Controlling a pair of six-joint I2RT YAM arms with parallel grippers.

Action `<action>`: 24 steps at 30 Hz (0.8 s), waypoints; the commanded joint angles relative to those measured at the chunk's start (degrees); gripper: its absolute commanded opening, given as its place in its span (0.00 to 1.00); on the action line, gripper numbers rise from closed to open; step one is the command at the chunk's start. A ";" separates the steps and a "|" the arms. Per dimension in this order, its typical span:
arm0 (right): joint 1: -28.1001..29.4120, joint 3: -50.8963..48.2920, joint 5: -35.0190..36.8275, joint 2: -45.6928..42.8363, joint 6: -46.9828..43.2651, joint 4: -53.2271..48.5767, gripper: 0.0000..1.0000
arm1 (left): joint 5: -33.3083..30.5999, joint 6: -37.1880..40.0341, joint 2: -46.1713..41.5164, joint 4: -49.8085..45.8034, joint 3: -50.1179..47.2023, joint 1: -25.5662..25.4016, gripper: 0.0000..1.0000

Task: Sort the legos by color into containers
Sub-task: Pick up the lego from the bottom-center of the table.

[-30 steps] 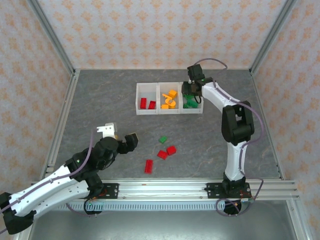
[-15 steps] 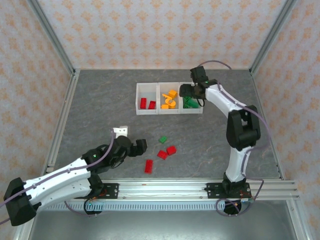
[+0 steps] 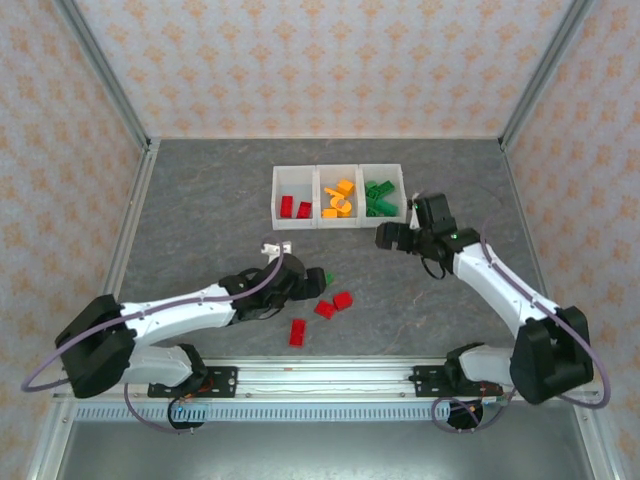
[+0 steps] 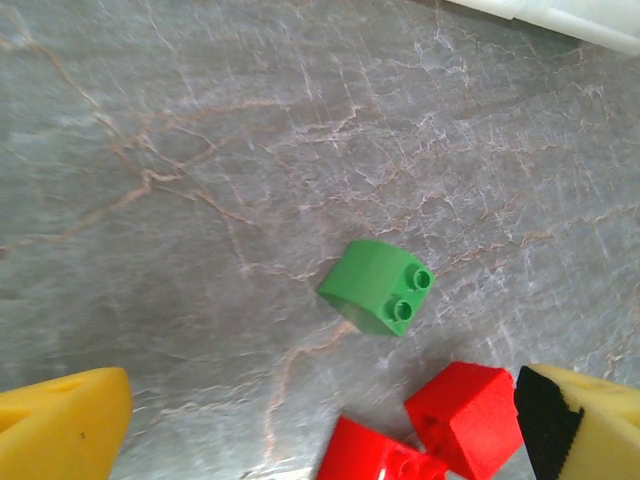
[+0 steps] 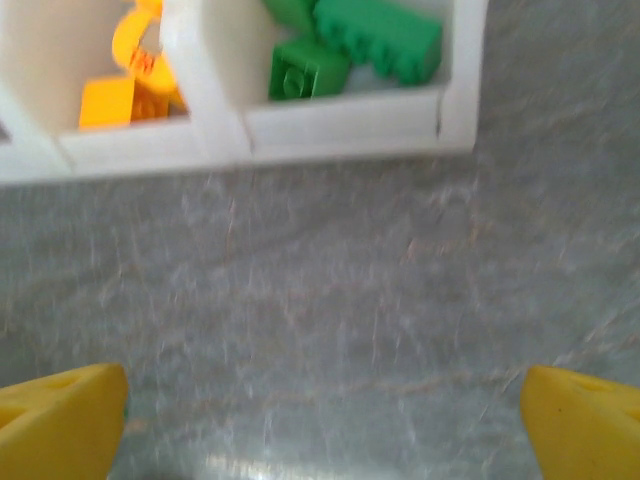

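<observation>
Red strays (image 3: 324,309), three (green (image 4: 378,286), perhaps one)

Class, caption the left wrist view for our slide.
Open jaws hover above a green brick, two red bricks beside it.

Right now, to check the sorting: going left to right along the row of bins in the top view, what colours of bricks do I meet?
red legos → orange legos → green legos

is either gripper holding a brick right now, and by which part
Nothing is held. The left gripper hangs open over a loose green brick; the right gripper is open and empty.
</observation>
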 commanded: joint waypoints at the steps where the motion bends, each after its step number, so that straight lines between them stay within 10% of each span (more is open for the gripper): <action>1: 1.78 -2.73 -5.36 -5.74 -0.44 3.51 0.99 | 1.14 -6.10 3.50 6.35 2.28 -1.49 0.99; 7: 7.82 -4.97 -6.50 -5.90 -2.62 4.88 0.96 | -4.29 -9.07 1.69 4.58 2.16 -1.97 0.99; 24: 26.79 9.66 5.91 21.09 -10.88 4.19 0.93 | -23.42 -8.19 -45.64 -21.86 -6.37 -1.90 0.99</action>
